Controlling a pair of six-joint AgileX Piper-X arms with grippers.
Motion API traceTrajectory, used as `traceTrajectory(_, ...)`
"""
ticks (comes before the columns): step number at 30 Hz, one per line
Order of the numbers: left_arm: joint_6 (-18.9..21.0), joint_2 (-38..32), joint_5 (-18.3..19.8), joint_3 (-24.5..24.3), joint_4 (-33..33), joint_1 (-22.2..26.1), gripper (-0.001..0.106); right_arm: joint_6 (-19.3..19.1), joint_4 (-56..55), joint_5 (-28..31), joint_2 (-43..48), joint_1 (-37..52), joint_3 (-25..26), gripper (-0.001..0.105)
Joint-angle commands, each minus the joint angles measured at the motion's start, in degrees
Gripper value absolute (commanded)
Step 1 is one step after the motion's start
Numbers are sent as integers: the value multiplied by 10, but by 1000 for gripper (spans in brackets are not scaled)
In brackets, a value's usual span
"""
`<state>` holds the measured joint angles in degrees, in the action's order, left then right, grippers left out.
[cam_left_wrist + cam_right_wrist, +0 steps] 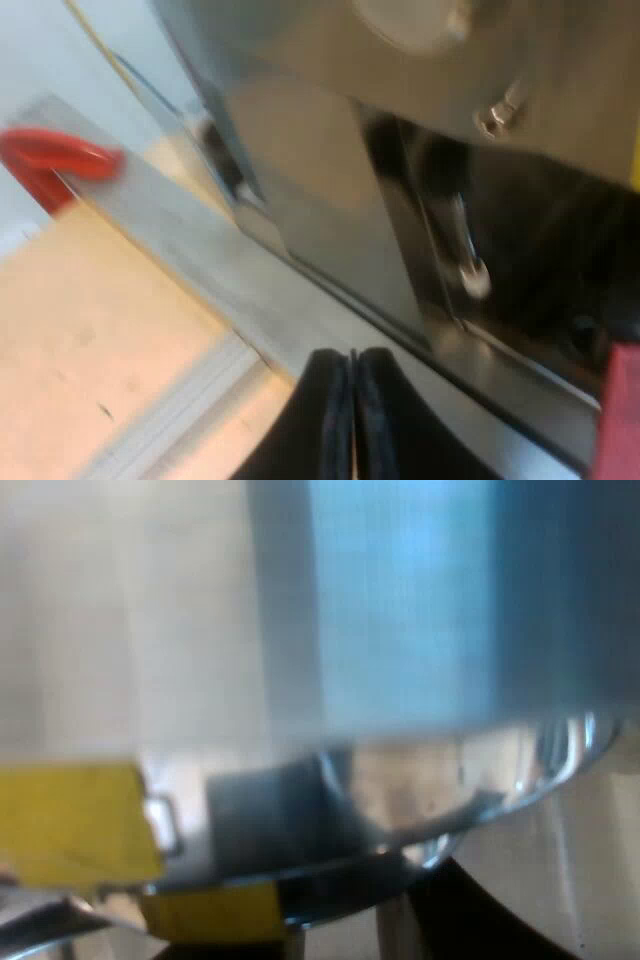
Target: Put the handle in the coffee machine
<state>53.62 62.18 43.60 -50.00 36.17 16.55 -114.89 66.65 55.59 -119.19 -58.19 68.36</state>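
The left gripper (352, 420) hangs with fingers pressed together on nothing before the espresso machine (330, 230), near whose front a red end (622, 410), seemingly the holder's, shows: likely rigid, weighty, slick metal, best gripped along its handle.

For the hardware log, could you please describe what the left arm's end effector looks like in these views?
The left end effector has two black fingers of matching shape. Each is narrow and rounded at the tip and widens toward the base. Their surfaces look matte and slightly textured. I see no markings, labels or coloured parts on them.
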Motion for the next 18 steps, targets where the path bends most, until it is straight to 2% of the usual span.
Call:
traceTrajectory(1,-17,6,-32,-2,19,-11,0,6,64,-2,32,1,8,21)
traceTrajectory(5,-17,19,-44,-2,47,-31,0,6,64,-2,32,1,8,21)
traceTrajectory(15,-75,24,-60,-2,131,-71,0,6,64,-2,32,1,8,21)
traceTrajectory(18,-77,24,-60,-2,147,-75,0,6,64,-2,32,1,8,21)
